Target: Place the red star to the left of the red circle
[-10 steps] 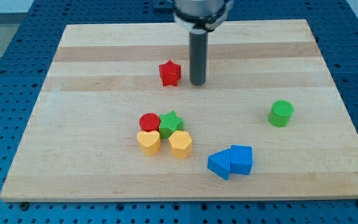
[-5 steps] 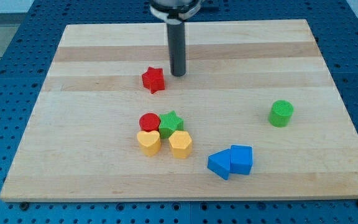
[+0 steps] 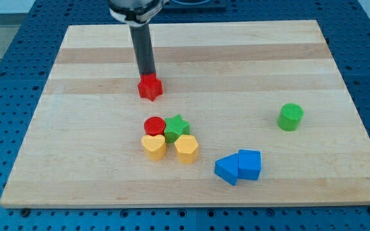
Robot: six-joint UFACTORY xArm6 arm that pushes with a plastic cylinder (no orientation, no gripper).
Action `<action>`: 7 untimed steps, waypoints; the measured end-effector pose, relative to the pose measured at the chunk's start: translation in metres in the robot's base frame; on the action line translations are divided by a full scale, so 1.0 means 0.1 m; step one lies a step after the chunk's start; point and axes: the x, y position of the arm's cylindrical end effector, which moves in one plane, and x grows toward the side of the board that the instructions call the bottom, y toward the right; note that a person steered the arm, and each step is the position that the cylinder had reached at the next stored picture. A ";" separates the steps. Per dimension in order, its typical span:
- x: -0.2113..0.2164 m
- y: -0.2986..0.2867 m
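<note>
The red star [image 3: 150, 88] lies on the wooden board [image 3: 95, 115], left of centre and above the cluster. My tip [image 3: 148, 75] touches the star's upper edge, just behind it. The red circle [image 3: 153, 126] sits below the star, at the upper left of a tight cluster, touching the green star [image 3: 177, 127] on its right and the yellow block [image 3: 153, 146] below it.
A second yellow block [image 3: 186, 149] completes the cluster. Two blue blocks [image 3: 238, 167] sit together at the lower right. A green cylinder [image 3: 290, 117] stands alone at the right. Blue perforated table surrounds the board.
My tip has moved left and slightly back, from the star's right side to its top. The red star has slid left and a little down toward the cluster.
</note>
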 end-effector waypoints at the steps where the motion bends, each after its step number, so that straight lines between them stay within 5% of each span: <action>1: 0.24 -0.07; 3: 0.12 0.77; 5: 0.54 0.44; 7: 0.46 0.00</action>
